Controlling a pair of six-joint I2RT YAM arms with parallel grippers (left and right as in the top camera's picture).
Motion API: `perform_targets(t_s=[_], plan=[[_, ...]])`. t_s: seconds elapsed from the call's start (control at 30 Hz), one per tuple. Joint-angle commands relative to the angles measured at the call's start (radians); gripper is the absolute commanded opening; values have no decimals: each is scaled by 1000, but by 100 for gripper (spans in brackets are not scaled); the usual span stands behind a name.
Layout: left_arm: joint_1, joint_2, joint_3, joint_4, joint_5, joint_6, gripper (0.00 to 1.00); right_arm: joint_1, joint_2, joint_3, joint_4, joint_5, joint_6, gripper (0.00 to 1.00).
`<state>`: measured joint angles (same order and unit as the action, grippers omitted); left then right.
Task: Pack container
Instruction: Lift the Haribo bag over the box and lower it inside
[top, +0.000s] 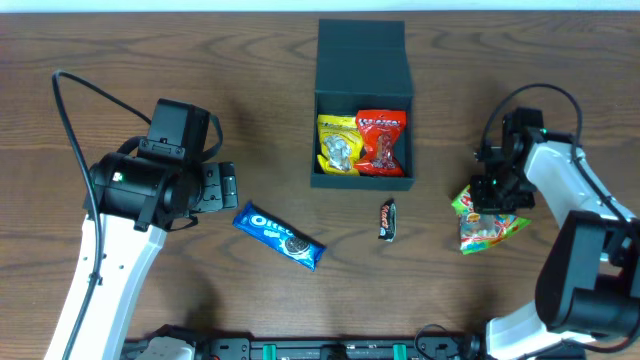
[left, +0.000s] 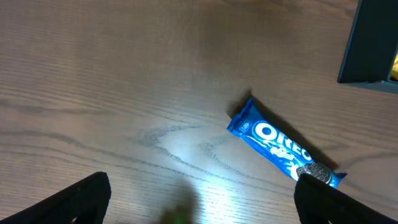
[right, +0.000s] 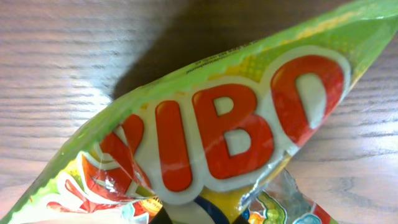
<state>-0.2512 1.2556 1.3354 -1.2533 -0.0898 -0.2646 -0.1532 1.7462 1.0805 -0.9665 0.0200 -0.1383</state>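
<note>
The dark container lies open at the table's middle back, its flap lid folded away; one corner shows in the left wrist view as container. Inside are a yellow packet and a red packet. My right gripper is shut on a green Haribo bag, which lies on the table right of the container. That bag fills the right wrist view, pinched at my right gripper. My left gripper is open, with bare wood between its fingers.
A blue Oreo packet lies diagonally just right of the left gripper, and shows as Oreo packet beside its right finger. A small dark candy bar lies in front of the container. Cables loop behind both arms.
</note>
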Motion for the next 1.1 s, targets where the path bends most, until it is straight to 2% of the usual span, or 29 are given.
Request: perform_targets(t_s=[0.0, 0.3, 0.53, 0.67, 0.83, 1.07], plan=[[4, -6, 1, -2, -18, 6, 95, 4, 8, 89, -42, -75, 14, 1], [4, -6, 1, -2, -18, 6, 95, 23, 8, 320, -261, -168, 64, 1], [4, -6, 1, -2, -17, 6, 95, 122, 8, 439, -374, -276, 99, 1], [4, -6, 1, -3, -18, 6, 95, 227, 8, 481, -365, -347, 128, 2], [4, -6, 1, -3, -18, 6, 95, 354, 8, 496, -274, -349, 265, 1], [4, -6, 1, -4, -17, 6, 95, 433, 8, 496, -108, -344, 400, 2]])
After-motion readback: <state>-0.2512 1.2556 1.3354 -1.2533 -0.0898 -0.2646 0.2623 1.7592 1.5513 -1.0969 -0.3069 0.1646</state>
